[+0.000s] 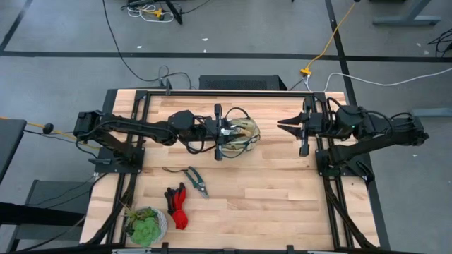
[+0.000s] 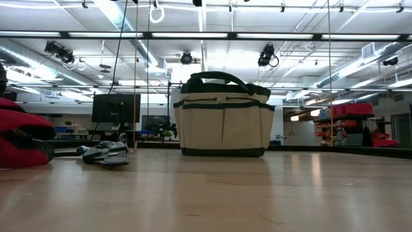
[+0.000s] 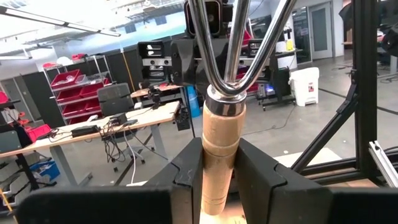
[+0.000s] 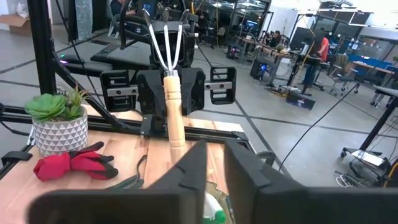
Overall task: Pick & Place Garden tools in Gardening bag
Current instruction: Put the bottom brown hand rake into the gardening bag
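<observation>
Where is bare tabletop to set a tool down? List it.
Widest: front right, between the pruning shears and the right arm's frame. Narrower: between the gardening bag and the right claw. Crowded: front left, with gloves and potted plant; centre, where the left claw holds a hand fork at the bag.

left gripper (image 1: 224, 132): fingers clamped | right gripper (image 1: 282, 125): fingers nearly together

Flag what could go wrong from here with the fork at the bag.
1. The left gripper holds the wooden-handled metal hand fork upright, tines up, seemingly over the edge of the round tan fabric bag with dark green trim. Released there, it may catch the rim and fall outside.
2. The bag's looped dark handles arch over the opening and could snag the fork.
3. The right gripper waits close beside the bag; both arms could clash.
</observation>
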### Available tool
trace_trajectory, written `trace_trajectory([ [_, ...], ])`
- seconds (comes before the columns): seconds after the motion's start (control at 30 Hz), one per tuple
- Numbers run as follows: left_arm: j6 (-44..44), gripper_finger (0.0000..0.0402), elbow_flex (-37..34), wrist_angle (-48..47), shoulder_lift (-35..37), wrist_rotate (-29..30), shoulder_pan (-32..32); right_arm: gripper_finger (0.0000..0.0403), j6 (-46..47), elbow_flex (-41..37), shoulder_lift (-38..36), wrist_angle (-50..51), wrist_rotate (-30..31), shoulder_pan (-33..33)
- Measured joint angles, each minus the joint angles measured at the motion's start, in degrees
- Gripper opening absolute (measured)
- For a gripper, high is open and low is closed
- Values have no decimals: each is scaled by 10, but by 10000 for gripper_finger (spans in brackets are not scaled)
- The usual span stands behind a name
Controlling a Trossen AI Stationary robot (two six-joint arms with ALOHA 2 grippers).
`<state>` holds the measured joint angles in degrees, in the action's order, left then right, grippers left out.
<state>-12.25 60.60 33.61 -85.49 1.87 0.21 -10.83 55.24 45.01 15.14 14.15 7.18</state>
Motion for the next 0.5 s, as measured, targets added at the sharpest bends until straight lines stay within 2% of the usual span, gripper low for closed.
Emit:
trace_trajectory([
  [0.13, 0, 78, 0, 0, 0, 0, 0, 5, 14, 0, -1, 10, 0, 0],
  [0.5, 16, 78, 0, -11, 0, 13, 12, 1, 15, 0, -1, 46, 0, 0],
])
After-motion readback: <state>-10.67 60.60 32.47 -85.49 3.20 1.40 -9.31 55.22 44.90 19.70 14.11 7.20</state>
